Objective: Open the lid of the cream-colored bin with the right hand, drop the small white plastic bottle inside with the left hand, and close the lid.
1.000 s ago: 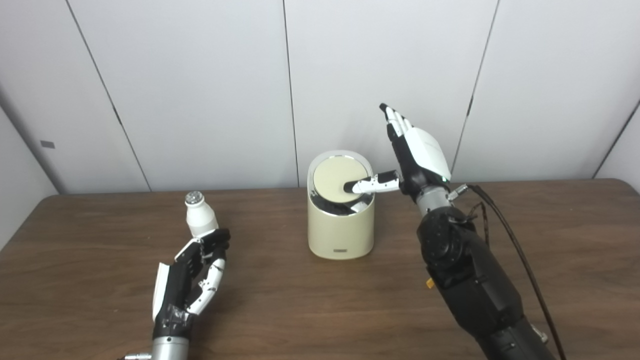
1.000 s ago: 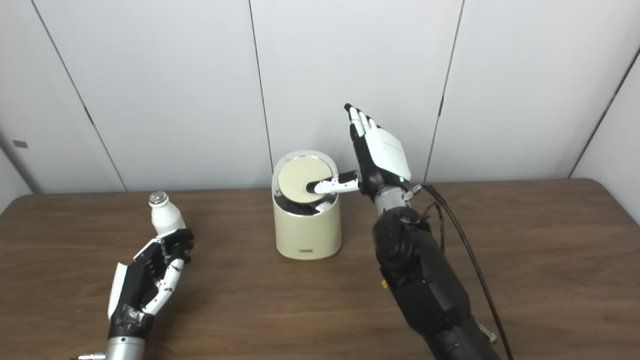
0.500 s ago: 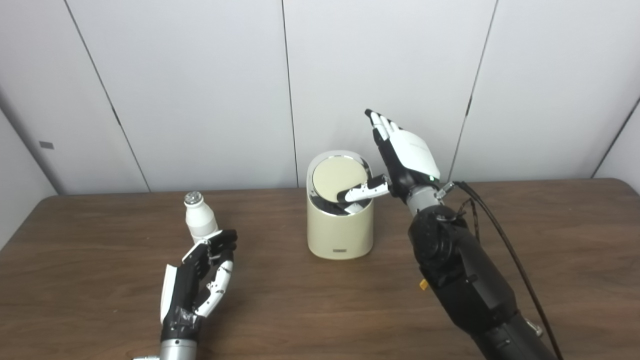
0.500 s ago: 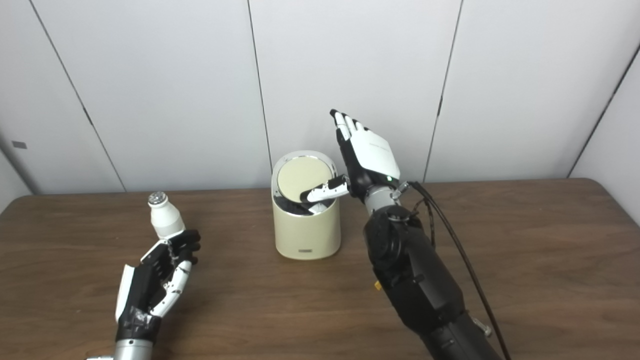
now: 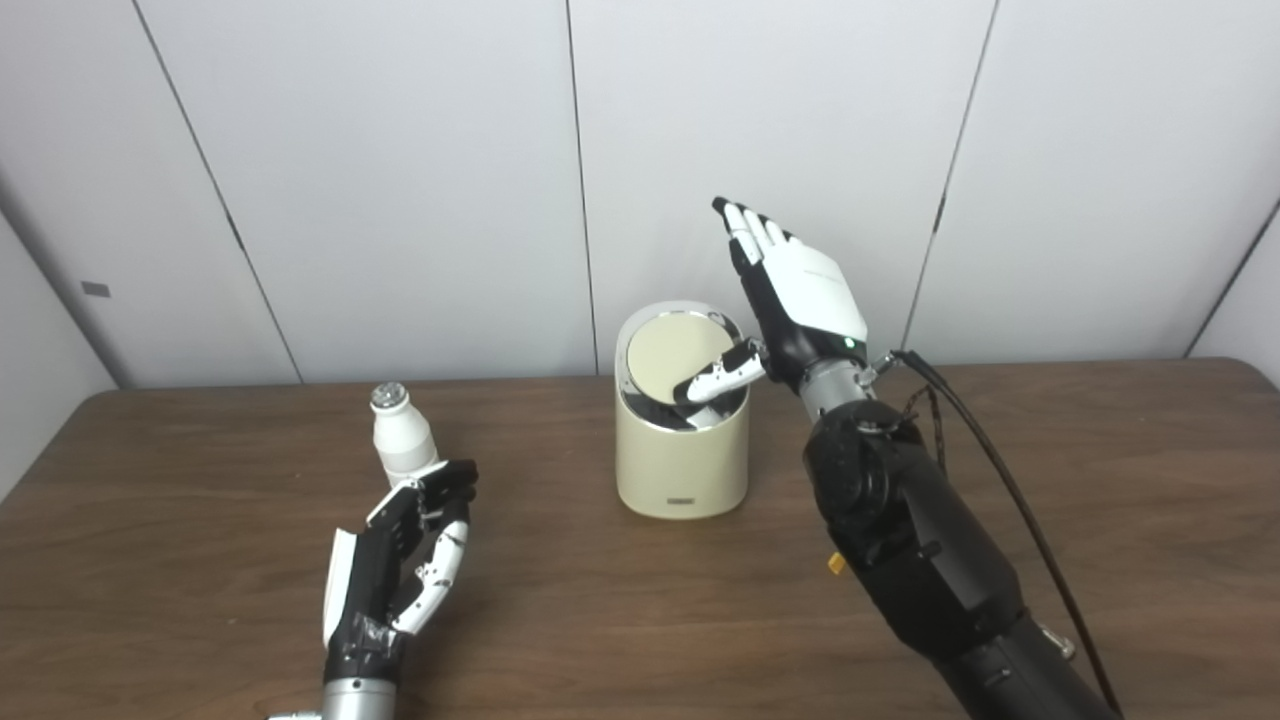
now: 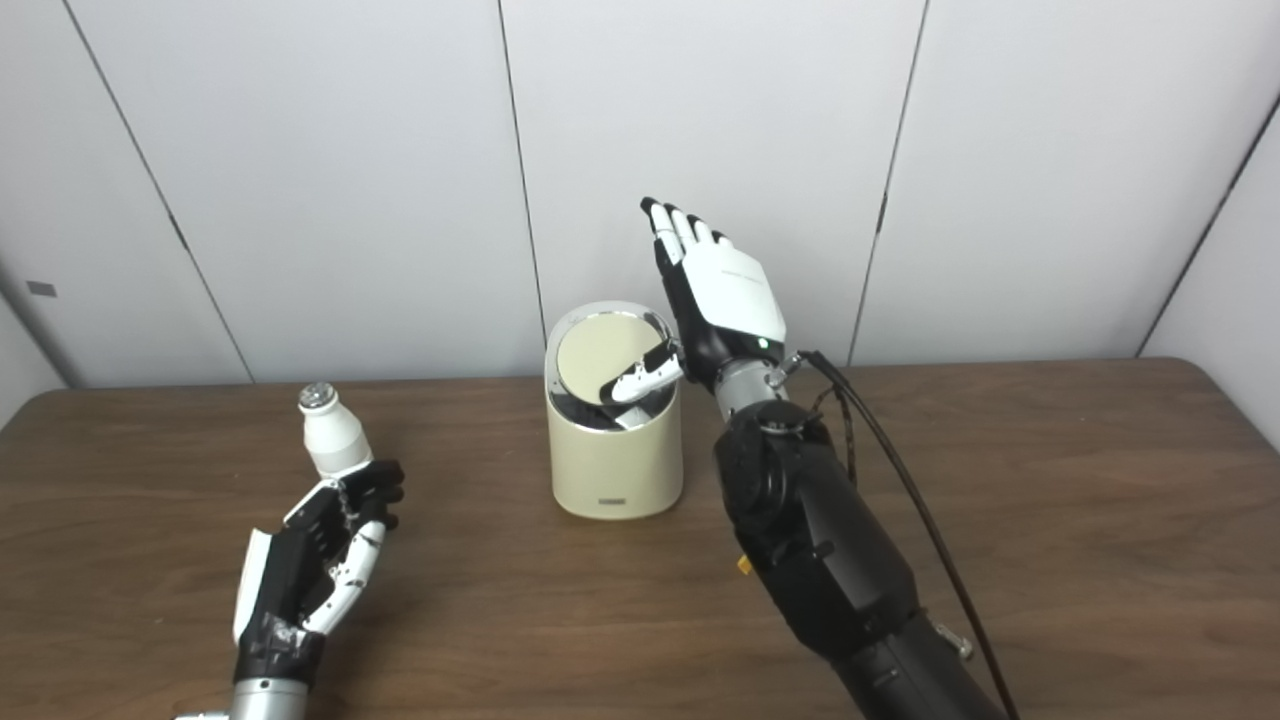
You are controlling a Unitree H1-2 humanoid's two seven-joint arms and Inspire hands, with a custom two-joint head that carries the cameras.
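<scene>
The cream-colored bin [image 5: 682,455] stands mid-table near the wall. Its round lid [image 5: 668,352] is still shut, lying inside the shiny chrome rim. My right hand [image 5: 795,295] hovers just right of the bin, open, fingers pointing up, and its thumb [image 5: 716,377] presses on the lid's front part. The small white plastic bottle [image 5: 401,441] with a silver cap stands upright at the left. My left hand [image 5: 403,553] lies open right in front of it, palm turned right; whether its fingertips touch the bottle's base I cannot tell.
The brown wooden table [image 5: 600,620] runs to a white panelled wall behind the bin. A black cable [image 5: 1010,490] trails from my right wrist along the forearm.
My right hand has shifted left toward the bin, and its thumb has slid toward the lid's front edge. My left hand has edged right near the bottle. The bottle has stayed put.
</scene>
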